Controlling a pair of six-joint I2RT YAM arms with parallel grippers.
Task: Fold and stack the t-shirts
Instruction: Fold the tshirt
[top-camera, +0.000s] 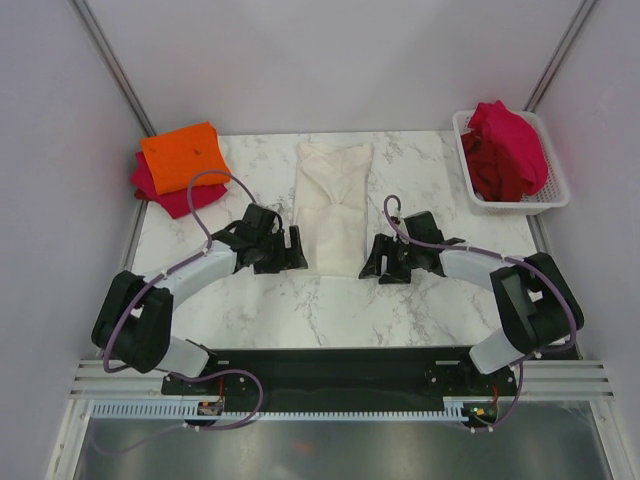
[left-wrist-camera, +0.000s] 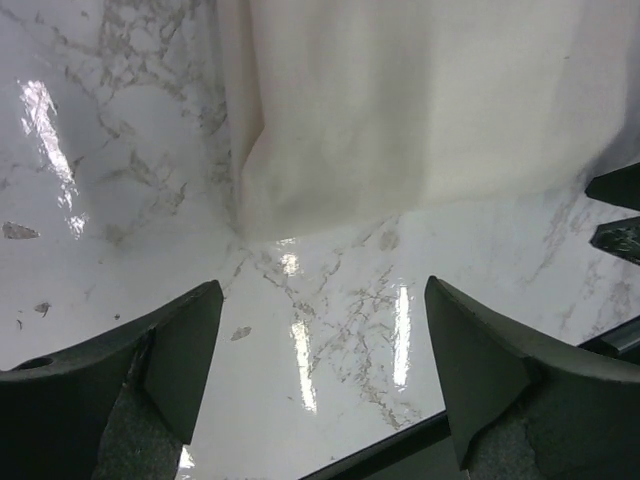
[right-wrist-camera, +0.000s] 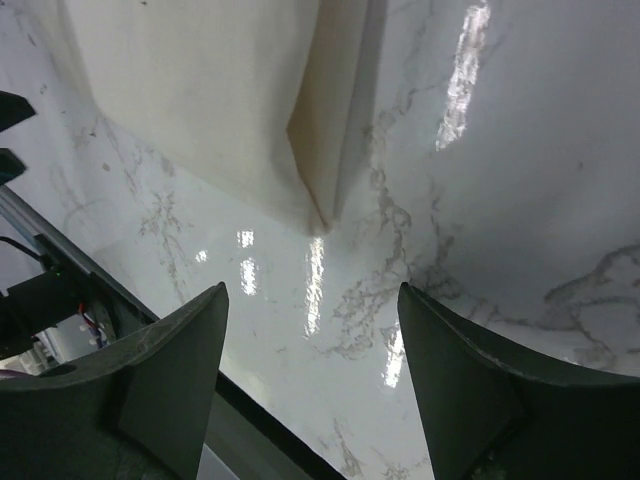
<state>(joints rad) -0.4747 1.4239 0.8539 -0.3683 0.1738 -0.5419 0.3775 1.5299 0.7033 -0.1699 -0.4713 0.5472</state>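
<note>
Left gripper (top-camera: 291, 252) and right gripper (top-camera: 379, 264), both spread wide and empty, are set flanking the near end of the cream-white soft cloth t-shirt (top-camera: 335, 205), which is laid lengthwise away from the arms on the white marbled table (top-camera: 260, 310), equally near each.

The overhead camera sits high up on the near side of the cream shirt (top-camera: 335, 205) and is tilted down over the whole tabletop (top-camera: 260, 310), with the shirt near the middle of its view. The left wrist camera is low and close, looking past the left pincer (left-wrist-camera: 323, 285) at the shirt's near left corner. The right wrist camera, just as close, looks past the right pincer (right-wrist-camera: 312, 288) at the shirt's near right corner. All three views share the shirt's near edge and the tabletop just before it.
</note>
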